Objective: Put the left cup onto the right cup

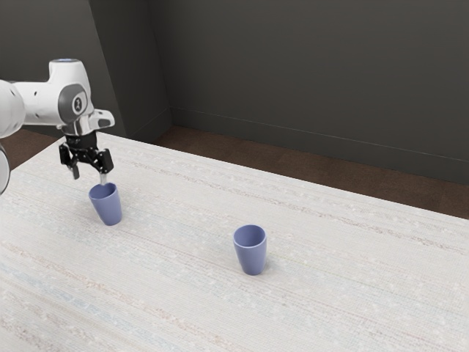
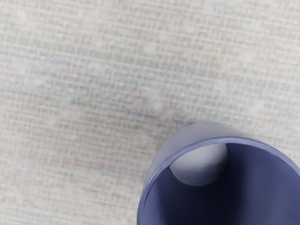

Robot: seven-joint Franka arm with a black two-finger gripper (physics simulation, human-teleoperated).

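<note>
While the left cup (image 1: pixel 107 205) stands upright on the desk (image 1: pixel 330 293), toward the exterior view's left and a little to the far side, its open mouth faces up and its blue-violet wall narrows toward the base. Just above its rim are the black fingers (image 1: pixel 75 172), spread apart and pinching nothing. One reaches down to the rim, though whether it touches the rim or dips inside I cannot tell. The other stands off to the exterior view's left of the cup, clear of its wall. The wrist view looks down into the same cup from just above: its rounded lip curves around a dark blue inside, with a pale round patch deep within.

From the exterior view's left edge, the white arm (image 1: pixel 44 99) bends down to the hand over this cup. The right cup (image 1: pixel 250 249), of the same colour and shape, stands upright nearer the camera and toward the exterior view's right, well apart from the first. The desk is pale with faint woven streaks. Beyond its far edge lie a brown floor (image 1: pixel 330 172) and dark walls (image 1: pixel 308 66).
</note>
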